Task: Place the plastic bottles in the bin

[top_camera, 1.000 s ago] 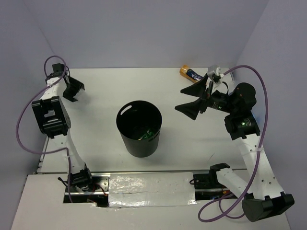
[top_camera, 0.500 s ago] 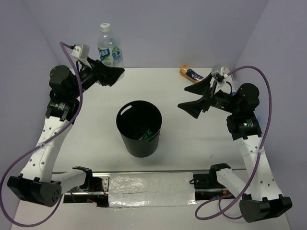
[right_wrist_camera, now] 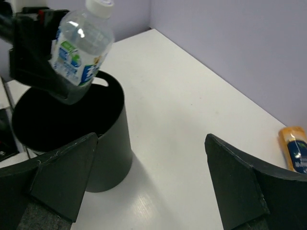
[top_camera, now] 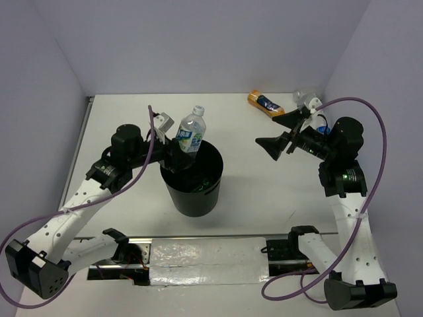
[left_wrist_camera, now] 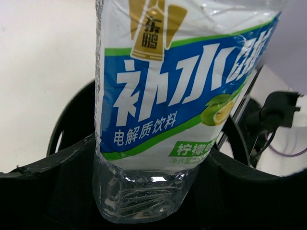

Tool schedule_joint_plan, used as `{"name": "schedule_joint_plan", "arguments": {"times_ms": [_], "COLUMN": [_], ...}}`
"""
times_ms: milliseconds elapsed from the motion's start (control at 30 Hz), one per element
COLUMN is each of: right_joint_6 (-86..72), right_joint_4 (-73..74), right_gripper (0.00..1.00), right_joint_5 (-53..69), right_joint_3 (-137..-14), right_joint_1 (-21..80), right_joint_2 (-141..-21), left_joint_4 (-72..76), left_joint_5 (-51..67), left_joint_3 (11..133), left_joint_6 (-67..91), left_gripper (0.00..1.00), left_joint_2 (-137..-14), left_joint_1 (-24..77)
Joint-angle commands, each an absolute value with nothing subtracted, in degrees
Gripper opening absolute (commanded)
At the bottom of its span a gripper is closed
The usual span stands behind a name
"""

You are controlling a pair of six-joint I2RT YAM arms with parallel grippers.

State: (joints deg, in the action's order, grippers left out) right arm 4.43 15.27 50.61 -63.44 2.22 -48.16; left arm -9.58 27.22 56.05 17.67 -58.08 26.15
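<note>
Since a moment ago the left gripper (top_camera: 176,150) has swung in from the far left corner of the worktop (top_camera: 132,119) to the bin (top_camera: 192,198). From above, it squeezes a clear bottle (top_camera: 190,135) with a blue and green label, tipped over the bin's far left rim. A green thing (top_camera: 205,183) lies inside the bin. The right gripper (top_camera: 281,131) is spread wide and holds nothing. An orange bottle (top_camera: 263,101) lies by the far edge, toward the right corner.

The left wrist view shows the bottle's bottom pinched between black fingers, with the bin's mouth under it.

The right wrist view shows wide, empty jaws facing the bin.

I think this is the drop step: next the left fingers must let go so the bottle falls in
</note>
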Motion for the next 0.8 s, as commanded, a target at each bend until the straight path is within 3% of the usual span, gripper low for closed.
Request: {"name": "schedule_joint_plan", "arguments": {"times_ms": [0,33,100,133,200,267,433,500,600,767], "right_joint_6": [7.6,7.6,8.4,8.9,11.4,14.3,17.1,17.2,16.4,14.3], "right_joint_4": [17.3,17.5,17.9,19.1,20.6,22.5,23.5,21.3,17.5,15.7], "right_gripper": [1.0,1.0,1.0,1.0,1.0,1.0,1.0,1.0,1.0,1.0], "right_joint_5": [48.6,48.7,48.5,48.2,47.0,44.0,30.3,18.6,3.9,-9.9], "right_joint_3": [-64.0,-63.6,-63.3,-63.1,-62.8,-62.5,-62.1,-62.1,-62.7,-72.9], "right_joint_1": [0.4,-1.6,-3.1,-3.6,-4.7,-6.1,-9.2,-10.5,-12.9,-14.1], "right_joint_2": [-48.6,-48.9,-49.5,-49.8,-50.7,-51.8,-58.2,-61.2,-70.8,-87.7], "left_joint_4": [-11.2,-11.5,-12.1,-12.9,-13.5,-13.8,-13.4,-13.3,-12.7,-11.4], "left_joint_5": [24.0,23.3,23.1,23.1,22.6,22.7,23.7,24.5,25.2,22.9], "left_joint_3": [55.4,55.0,54.6,54.7,54.8,54.6,54.1,53.9,53.2,51.2], "left_joint_6": [14.2,14.2,13.9,13.8,13.8,13.8,13.8,13.4,13.4,12.5], "left_gripper": [0.3,0.45,0.55,0.68,0.78,0.99,0.99,0.99,0.99,0.99], "left_joint_2": [-54.8,-54.2,-53.7,-53.3,-52.6,-51.4,-49.3,-48.5,-47.3,-41.8], "left_joint_1": [27.2,27.3,27.6,27.7,27.8,27.9,27.9,27.9,27.8,27.8]}}
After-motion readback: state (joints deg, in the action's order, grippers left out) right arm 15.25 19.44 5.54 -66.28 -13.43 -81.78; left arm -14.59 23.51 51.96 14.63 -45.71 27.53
